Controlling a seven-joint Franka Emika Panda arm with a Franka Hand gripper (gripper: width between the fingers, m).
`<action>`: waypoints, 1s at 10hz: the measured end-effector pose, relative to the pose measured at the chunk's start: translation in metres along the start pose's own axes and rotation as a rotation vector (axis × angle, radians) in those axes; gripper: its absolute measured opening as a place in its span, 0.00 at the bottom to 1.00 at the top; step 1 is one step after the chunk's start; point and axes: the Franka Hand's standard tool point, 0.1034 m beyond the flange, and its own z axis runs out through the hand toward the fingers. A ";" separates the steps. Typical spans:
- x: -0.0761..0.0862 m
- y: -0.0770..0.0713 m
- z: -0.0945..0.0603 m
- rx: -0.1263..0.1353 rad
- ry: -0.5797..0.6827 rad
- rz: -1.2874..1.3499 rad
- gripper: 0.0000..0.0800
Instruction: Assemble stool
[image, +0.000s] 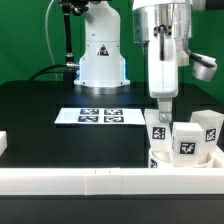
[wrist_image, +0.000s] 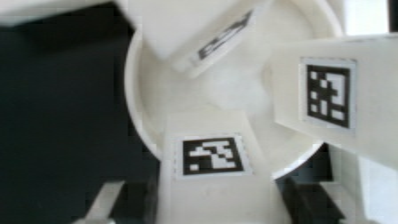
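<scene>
The stool's round white seat (image: 190, 160) lies at the exterior view's right, just behind the front rail. Two short white legs with square marker tags stand on it: one (image: 187, 141) near its middle, the other (image: 209, 128) further right. My gripper (image: 160, 113) comes straight down over the seat's left part and is shut on a third tagged leg (image: 158, 131), held upright with its lower end at the seat. In the wrist view this held leg (wrist_image: 215, 158) fills the gap between my fingers (wrist_image: 111, 200), with the seat rim (wrist_image: 150, 110) curving beneath and another tagged leg (wrist_image: 331, 92) beside it.
The marker board (image: 100, 116) lies flat on the black table, left of the seat. A long white border rail (image: 90, 181) runs along the front edge. A small white part (image: 3, 144) shows at the left edge. The arm's white base (image: 101, 50) stands at the back.
</scene>
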 end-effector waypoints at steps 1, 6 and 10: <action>-0.001 0.000 0.000 0.010 -0.009 0.122 0.42; -0.001 0.001 0.000 0.009 -0.032 0.360 0.42; -0.001 0.003 0.000 0.050 -0.093 0.577 0.42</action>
